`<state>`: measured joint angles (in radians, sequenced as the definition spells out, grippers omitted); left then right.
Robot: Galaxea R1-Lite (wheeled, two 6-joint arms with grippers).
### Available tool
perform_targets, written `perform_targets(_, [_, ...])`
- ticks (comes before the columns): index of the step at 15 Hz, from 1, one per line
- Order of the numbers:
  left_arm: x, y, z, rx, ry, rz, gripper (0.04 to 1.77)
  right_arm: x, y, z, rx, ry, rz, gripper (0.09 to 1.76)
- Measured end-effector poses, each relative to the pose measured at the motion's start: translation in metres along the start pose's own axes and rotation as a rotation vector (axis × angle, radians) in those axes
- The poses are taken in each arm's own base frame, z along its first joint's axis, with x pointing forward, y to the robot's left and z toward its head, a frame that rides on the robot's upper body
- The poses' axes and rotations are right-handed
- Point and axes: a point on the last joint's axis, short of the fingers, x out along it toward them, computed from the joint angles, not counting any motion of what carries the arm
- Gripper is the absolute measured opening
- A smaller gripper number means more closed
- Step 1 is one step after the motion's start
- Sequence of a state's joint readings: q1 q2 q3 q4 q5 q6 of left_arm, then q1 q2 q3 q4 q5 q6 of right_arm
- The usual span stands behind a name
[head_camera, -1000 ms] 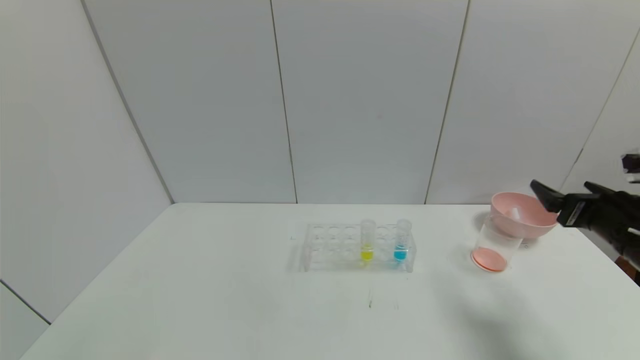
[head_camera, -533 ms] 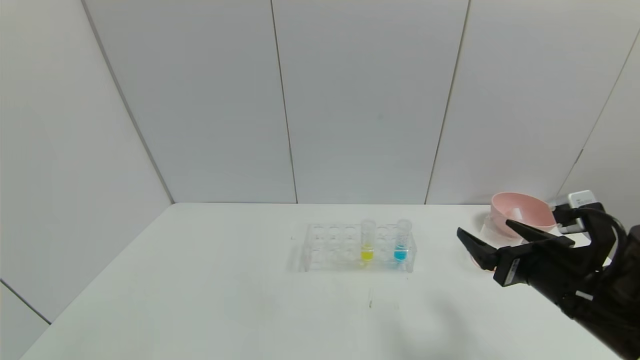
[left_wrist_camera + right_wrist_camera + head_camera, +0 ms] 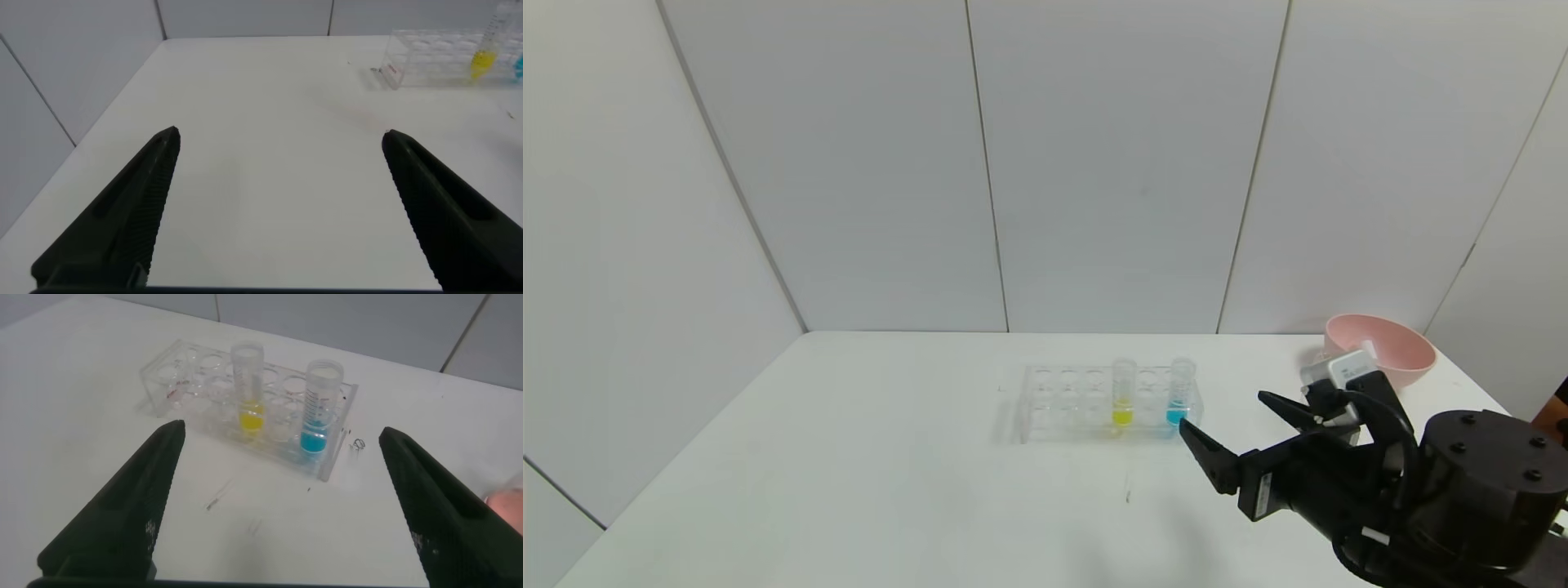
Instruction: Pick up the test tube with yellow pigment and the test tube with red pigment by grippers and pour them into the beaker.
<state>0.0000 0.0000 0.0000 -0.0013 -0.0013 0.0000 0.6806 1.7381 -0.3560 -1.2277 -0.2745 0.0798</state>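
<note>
The test tube with yellow pigment (image 3: 1123, 394) stands upright in a clear rack (image 3: 1062, 404) at mid-table. It also shows in the right wrist view (image 3: 248, 392) and in the left wrist view (image 3: 484, 49). My right gripper (image 3: 1221, 411) is open and empty, just right of and in front of the rack, its jaws wide apart and facing the tubes (image 3: 282, 429). My left gripper (image 3: 279, 139) is open and empty over the table's left part, far from the rack. The red-pigment tube is out of view. The beaker is hidden behind my right arm.
A like tube with blue liquid (image 3: 1178, 394) stands at the rack's right end, nearest my right gripper (image 3: 320, 408). A pink bowl (image 3: 1380, 347) sits at the back right. The table edge (image 3: 686, 457) runs along the left.
My right arm has swung down and left from beside the pink bowl to just right of the rack, now covering the beaker. Its jaws stayed open.
</note>
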Motion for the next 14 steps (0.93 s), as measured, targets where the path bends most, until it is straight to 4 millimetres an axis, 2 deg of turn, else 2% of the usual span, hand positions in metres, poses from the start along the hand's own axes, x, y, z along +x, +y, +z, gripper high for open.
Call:
perform_targets(3, [0.0, 0.0, 0.0, 0.0, 0.0, 0.0, 1.76, 0.005, -0.004, -0.004, 0.0, 0.017, -0.023, 1.7])
perform_targets(7, [0.0, 0.0, 0.0, 0.0, 0.0, 0.0, 1.76, 0.01, -0.033, -0.004, 0.022, 0.021, -0.136, 1.7])
perform_targets(9, [0.0, 0.0, 0.0, 0.0, 0.0, 0.0, 1.76, 0.01, -0.039, -0.004, 0.023, 0.022, -0.16, 1.7])
perform_targets(14, [0.0, 0.0, 0.0, 0.0, 0.0, 0.0, 1.76, 0.0, -0.061, 0.01, 0.048, -0.037, -0.276, 1.7])
